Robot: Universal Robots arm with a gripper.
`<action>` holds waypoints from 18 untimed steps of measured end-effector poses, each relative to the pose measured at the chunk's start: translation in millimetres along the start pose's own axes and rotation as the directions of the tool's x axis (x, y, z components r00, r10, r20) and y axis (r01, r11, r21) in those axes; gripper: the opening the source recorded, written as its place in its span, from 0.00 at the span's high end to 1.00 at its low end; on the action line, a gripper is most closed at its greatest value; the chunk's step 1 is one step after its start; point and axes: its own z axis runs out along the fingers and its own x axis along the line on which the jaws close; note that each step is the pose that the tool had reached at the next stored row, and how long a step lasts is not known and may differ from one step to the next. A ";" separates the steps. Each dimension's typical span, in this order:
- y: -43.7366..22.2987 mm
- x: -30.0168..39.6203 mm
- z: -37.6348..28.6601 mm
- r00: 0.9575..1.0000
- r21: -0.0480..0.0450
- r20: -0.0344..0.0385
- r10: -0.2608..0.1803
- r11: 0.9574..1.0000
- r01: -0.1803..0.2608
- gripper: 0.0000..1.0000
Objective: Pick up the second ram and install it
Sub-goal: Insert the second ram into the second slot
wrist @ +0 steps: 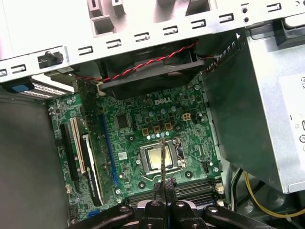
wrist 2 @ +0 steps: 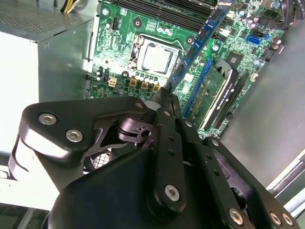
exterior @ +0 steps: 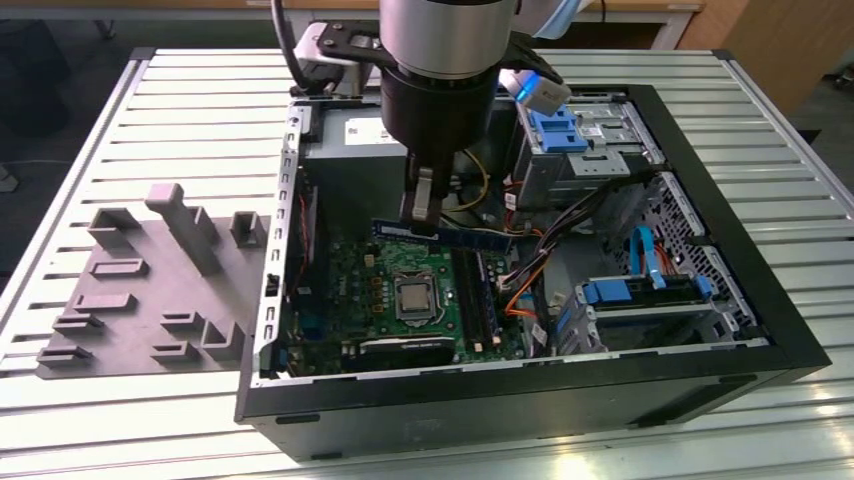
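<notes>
The second ram (exterior: 461, 238) is a narrow dark-blue stick with black chips, and my gripper (exterior: 422, 228) is shut on it near one end. It hangs level above the green motherboard (exterior: 387, 275) inside the open computer case, over the far end of the black memory slots (exterior: 470, 290) and apart from them. In the second wrist view the second ram (wrist 2: 200, 40) runs out from my gripper (wrist 2: 167, 93) across the board. In the first wrist view the second ram (wrist: 163, 157) shows edge-on above the processor socket (wrist: 159, 159), held by my gripper (wrist: 164, 183).
The grey power-supply box (exterior: 350, 130) stands behind the board. Blue drive cages (exterior: 561, 125) and orange cables (exterior: 527, 290) crowd the exterior view's right. An expansion card (wrist: 90, 162) stands on the board. A grey moulded holder tray (exterior: 147, 290) lies on the slatted table outside the case.
</notes>
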 end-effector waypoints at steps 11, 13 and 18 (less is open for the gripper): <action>0.0 0.0 0.1 0.998 -0.001 0.002 0.063 0.998 -0.063 0.89; 0.0 0.0 0.1 0.997 -0.001 0.002 0.075 0.997 -0.075 0.89; 0.0 0.0 0.2 0.995 -0.001 0.003 0.101 0.995 -0.101 0.89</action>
